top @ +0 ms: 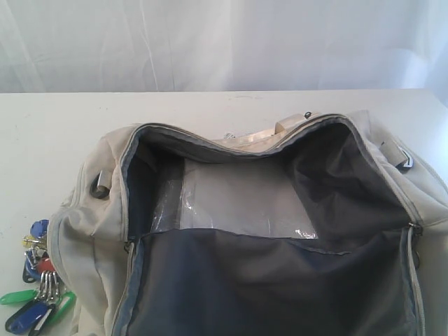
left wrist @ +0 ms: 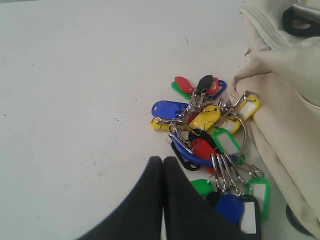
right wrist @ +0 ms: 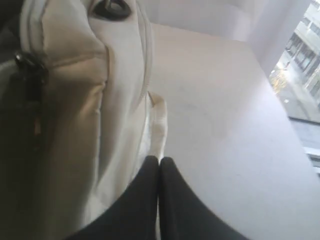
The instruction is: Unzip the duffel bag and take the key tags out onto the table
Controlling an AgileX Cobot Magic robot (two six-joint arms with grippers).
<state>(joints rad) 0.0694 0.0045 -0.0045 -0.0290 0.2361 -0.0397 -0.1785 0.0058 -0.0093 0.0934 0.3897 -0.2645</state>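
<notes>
Bag status: duffel bag (top: 329, 182) unzipped, top flap folded toward cam, dark lining and a clear plastic sheet (top: 238, 203) visible inside.

Key tags (top: 38, 283) are out on the table (top: 56, 133), just beside the bag's left end; in the left wrist view one yellow tag of the bunch (left wrist: 210, 145) touches the fabric.

Edges/room: table's far edge runs straight across behind the bag, white curtain (top: 210, 42) beyond it. Open tabletop to the left of and behind the bag. Bag's right side runs out of frame in ext. view.

Left gripper (left wrist: 163, 162): fingers nearly closed, probably gripping something thin, tips close to the tags.

Right gripper (right wrist: 159, 161): fingers pressed together, nothing between them, next to a pale webbing strap (right wrist: 159, 120) at the bag's right end; contact w/ strap can't tell.

Labels: tags carry white inserts; any writing too small to read.
</notes>
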